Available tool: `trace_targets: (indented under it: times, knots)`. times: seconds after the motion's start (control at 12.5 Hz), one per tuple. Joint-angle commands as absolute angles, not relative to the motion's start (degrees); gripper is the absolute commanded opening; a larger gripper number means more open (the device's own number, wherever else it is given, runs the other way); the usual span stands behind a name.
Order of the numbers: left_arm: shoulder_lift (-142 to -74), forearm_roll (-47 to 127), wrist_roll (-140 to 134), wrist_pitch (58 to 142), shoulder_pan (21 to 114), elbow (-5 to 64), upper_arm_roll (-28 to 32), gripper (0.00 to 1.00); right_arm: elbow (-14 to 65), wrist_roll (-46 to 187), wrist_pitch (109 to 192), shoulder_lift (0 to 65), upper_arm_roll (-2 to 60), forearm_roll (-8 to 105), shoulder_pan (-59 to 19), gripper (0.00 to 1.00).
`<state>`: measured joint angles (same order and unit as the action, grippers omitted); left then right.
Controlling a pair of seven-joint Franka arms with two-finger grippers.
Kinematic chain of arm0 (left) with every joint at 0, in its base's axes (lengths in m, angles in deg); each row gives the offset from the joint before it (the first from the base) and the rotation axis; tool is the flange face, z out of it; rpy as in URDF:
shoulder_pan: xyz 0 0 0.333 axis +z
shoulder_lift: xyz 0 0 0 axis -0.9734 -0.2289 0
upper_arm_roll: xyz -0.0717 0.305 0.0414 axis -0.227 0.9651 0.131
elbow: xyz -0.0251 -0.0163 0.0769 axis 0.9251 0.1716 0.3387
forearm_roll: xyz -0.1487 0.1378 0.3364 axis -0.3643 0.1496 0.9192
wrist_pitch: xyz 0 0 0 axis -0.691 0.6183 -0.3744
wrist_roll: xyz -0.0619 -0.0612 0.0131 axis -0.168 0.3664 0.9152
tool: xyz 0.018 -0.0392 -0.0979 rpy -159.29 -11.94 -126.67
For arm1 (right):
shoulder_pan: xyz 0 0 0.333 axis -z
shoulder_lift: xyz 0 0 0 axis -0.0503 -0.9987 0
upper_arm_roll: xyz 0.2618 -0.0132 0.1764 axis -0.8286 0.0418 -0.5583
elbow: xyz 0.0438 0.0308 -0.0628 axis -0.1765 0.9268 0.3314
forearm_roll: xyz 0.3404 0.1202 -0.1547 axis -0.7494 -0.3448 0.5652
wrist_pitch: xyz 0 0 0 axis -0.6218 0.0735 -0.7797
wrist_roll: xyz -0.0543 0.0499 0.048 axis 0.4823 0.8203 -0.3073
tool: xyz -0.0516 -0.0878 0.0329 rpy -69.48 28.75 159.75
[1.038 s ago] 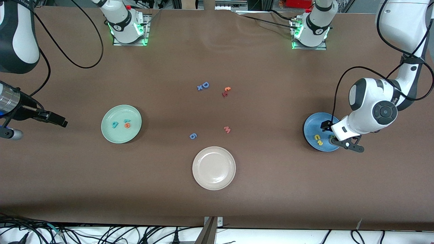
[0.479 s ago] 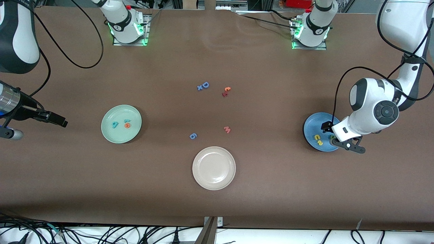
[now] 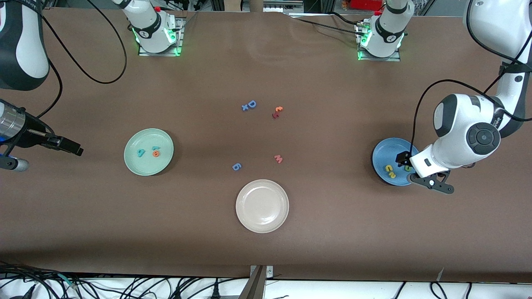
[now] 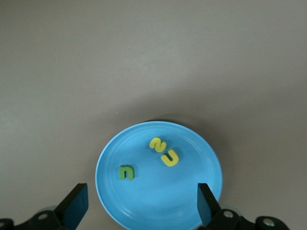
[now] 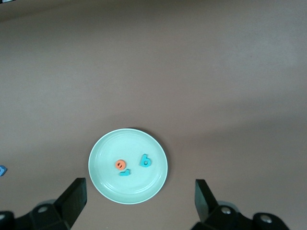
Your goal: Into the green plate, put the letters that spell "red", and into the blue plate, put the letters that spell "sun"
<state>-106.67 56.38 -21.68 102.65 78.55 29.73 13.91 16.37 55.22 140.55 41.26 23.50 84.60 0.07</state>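
Observation:
The green plate (image 3: 145, 167) (image 5: 144, 189) holds a teal d (image 3: 141, 153) (image 5: 145, 160), an orange e (image 3: 156, 153) (image 5: 120, 165) and a thin teal r (image 3: 155, 148) (image 5: 124, 173). My right gripper (image 3: 41, 154) (image 5: 139, 201) hangs open and empty above the table, off the plate toward the right arm's end. The blue plate (image 3: 384, 153) (image 4: 192, 196) holds a yellow s (image 3: 392, 175) (image 4: 157, 143), a yellow u (image 3: 389, 168) (image 4: 170, 158) and a green n (image 3: 407, 168) (image 4: 126, 172). My left gripper (image 3: 417, 171) (image 4: 142, 206) hovers open over that plate's rim, holding nothing.
A cream plate (image 3: 262, 206) lies mid-table, nearest the front camera. Loose letters lie around the middle: a blue 6 shape (image 3: 236, 167), a pink m (image 3: 278, 158), a blue D with a small x (image 3: 249, 105), and a red and orange pair (image 3: 277, 112).
My left gripper has risen a little higher above the blue plate. The right arm has stayed still.

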Motion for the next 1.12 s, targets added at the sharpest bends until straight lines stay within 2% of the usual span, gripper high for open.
trace_targets:
  times: [0.0, 0.48, 0.72, 1.04]
  knots:
    - [-101.04, 55.3, -19.27, 97.63, 70.11, 28.94, 21.0, 1.0, 17.27, 56.29, 140.93, 42.09, 23.89, 84.42, -0.25, 1.0]
    - [-89.52, 50.02, -17.76, 90.59, 69.12, 28.85, 21.82, 1.0, 17.27, 56.29, 140.93, 42.09, 23.89, 84.42, -0.25, 1.0]
    - [-86.52, 48.37, -18.11, 88.23, 69.03, 28.77, 24.98, 1.0, 17.27, 56.29, 140.93, 42.09, 23.89, 84.42, -0.25, 1.0]
    - [-83.44, 46.87, -18.02, 87.51, 68.59, 27.54, 25.42, 1.0, 17.27, 56.29, 140.85, 42.09, 23.89, 84.42, -0.16, 1.0]
